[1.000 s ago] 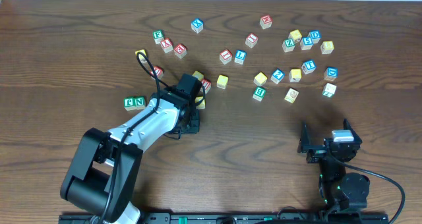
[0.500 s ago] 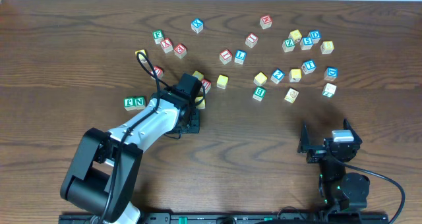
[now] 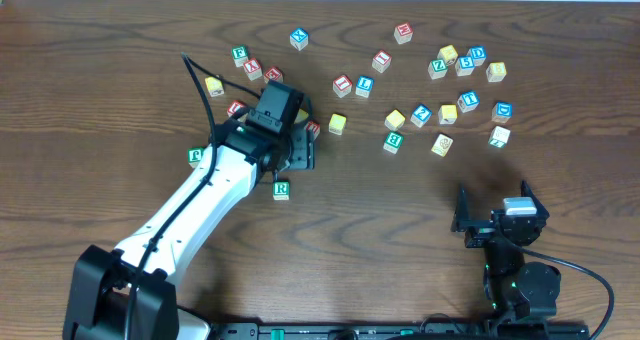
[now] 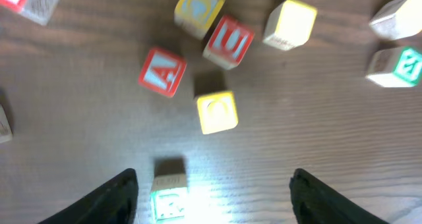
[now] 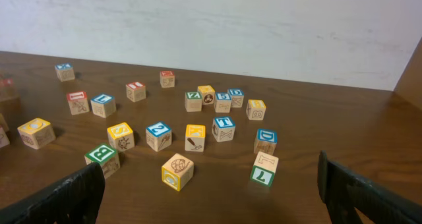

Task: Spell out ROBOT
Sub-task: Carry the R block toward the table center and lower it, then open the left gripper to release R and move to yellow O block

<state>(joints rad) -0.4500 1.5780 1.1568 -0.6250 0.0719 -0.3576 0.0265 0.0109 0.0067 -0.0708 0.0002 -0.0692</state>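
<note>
Left claw is hovering open just beyond the green R cube, which is lying loose on the worktop. Right claw is sitting open, near right.

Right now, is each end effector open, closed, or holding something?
Left end effector: open, holding nothing; the green R cube lies loose near it.
Right end effector: open, empty.

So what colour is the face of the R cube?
Green; the R cube shows best overhead.
</note>
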